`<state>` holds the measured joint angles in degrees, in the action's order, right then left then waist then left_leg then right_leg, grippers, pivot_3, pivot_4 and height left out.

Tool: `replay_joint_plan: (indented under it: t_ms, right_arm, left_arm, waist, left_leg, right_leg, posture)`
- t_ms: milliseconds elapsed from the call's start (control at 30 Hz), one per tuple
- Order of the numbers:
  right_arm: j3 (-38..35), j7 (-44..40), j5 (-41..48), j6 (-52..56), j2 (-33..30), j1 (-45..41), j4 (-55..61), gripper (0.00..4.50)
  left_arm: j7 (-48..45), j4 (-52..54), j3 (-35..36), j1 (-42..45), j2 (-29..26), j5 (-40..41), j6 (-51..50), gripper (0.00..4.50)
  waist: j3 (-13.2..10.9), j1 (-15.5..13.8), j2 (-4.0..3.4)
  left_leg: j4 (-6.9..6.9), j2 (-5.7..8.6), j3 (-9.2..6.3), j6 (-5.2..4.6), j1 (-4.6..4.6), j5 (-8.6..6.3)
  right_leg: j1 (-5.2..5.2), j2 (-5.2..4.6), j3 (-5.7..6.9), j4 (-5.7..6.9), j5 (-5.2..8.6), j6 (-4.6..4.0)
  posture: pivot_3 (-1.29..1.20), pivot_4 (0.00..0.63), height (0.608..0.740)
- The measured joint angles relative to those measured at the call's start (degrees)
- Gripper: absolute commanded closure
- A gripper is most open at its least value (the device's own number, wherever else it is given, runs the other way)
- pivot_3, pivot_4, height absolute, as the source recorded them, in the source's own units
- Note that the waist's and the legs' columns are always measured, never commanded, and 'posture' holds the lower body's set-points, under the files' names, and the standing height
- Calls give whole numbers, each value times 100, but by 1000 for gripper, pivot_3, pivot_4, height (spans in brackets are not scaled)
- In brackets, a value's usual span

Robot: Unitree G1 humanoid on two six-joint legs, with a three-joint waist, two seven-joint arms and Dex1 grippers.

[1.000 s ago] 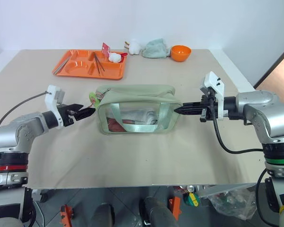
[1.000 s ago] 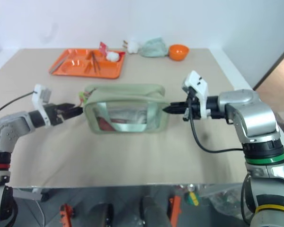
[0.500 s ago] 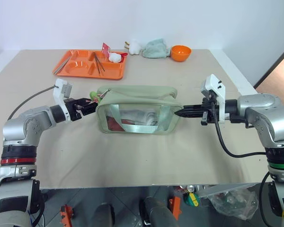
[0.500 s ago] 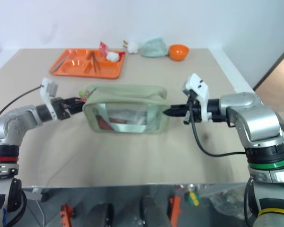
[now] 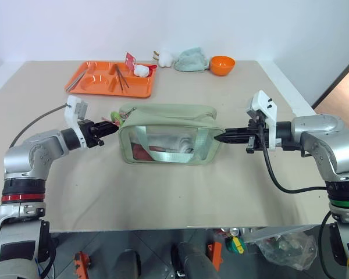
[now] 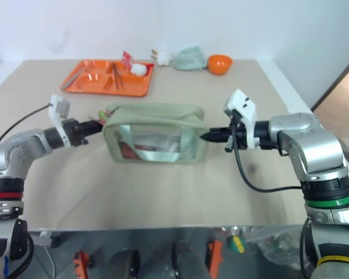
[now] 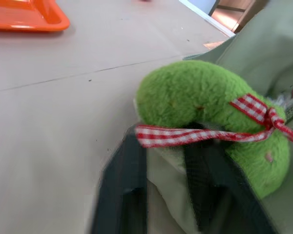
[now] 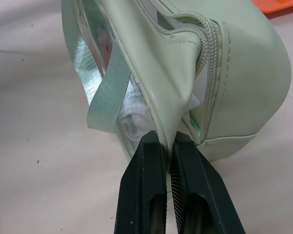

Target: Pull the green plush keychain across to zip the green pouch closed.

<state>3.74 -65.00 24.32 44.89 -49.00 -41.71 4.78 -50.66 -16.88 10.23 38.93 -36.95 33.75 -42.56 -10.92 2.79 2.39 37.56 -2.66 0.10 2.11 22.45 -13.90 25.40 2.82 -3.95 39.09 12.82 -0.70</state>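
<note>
Bright, even room light, soft shadows.

Light falls from overhead onto the pale worktop (image 5: 163, 192), leaving only faint shadows under the arms. The clear window of the green pouch (image 5: 170, 139) shows mild glare. Up close, the left pincer's fingers (image 7: 122, 195) blur dark, while the green plush keychain (image 7: 185, 105) stays sharp.

The boxy sage-green pouch (image 5: 170, 135), with clear window sides, a pale green webbing strap and contents showing inside, stands upright near the middle of the desk, while the fuzzy lime-green plush keychain (image 7: 212, 114), tied with a red-and-white checked ribbon, sits at its left end.
</note>
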Motion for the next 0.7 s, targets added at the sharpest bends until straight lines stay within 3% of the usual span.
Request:
replay_joint_plan:
  t_ms: [467,700]
  right_arm:
    - [98,-75,-75,-49,0,-162,-118,4500]
    - [101,-103,-99,-49,1,-180,-147,4500]
  left_arm:
    - [16,298,94,689,-55,-25,282,4421]
    - [-404,876,-665,1358,48,-347,648,4421]
  waist:
    - [0,-8,0]
    - [0,-11,0]
  left_leg:
    - [0,2,-1,1,4,0]
    - [0,12,3,2,5,1]
  right_leg:
    - [0,-3,1,-2,1,1]
    - [-1,-11,-3,-3,2,13]
  posture:
    - [0,150,740]
    - [0,150,740]
